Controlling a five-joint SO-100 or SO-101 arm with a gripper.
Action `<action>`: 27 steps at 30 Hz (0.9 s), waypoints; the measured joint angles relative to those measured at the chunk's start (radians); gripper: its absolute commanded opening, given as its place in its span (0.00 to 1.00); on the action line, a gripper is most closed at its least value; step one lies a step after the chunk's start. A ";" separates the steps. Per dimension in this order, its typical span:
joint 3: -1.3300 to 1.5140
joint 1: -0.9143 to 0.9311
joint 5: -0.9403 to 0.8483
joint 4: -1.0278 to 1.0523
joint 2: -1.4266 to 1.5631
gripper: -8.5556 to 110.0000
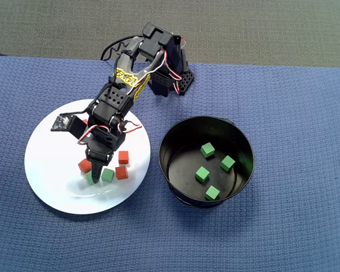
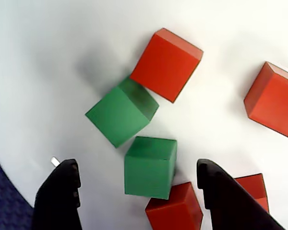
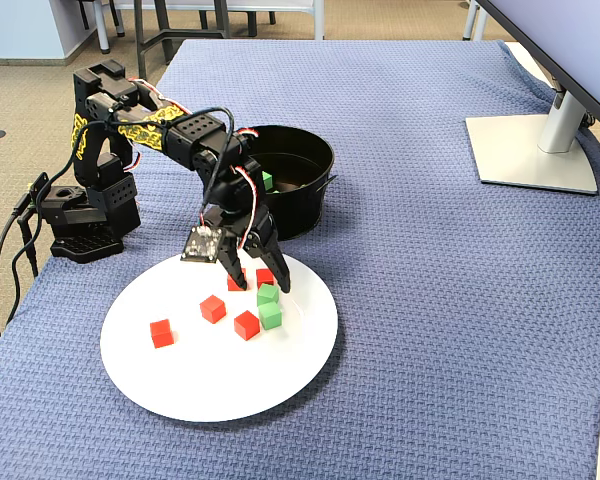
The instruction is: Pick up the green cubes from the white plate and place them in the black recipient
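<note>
Blue cloth covers your tabletop [image 3: 460,330]; your claw [image 2: 137,191] hangs open over a green cube [image 2: 150,166] on the white plate [image 1: 51,187]. Lower, then close.

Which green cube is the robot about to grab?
Find the big white plate under the open gripper. Two green cubes sit there among red ones. It is the green cube right between the black fingertips, touching a red cube; the other green cube lies beyond.
</note>
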 measured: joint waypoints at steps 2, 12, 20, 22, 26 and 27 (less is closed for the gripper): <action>0.000 -0.005 0.006 0.000 -0.009 0.28; -0.055 -0.012 0.029 -0.002 -0.095 0.26; -0.060 -0.026 0.063 -0.028 -0.114 0.25; -0.060 -0.037 0.069 -0.028 -0.114 0.25; -0.060 -0.055 0.072 -0.028 -0.114 0.24; -0.060 -0.061 0.072 -0.028 -0.114 0.23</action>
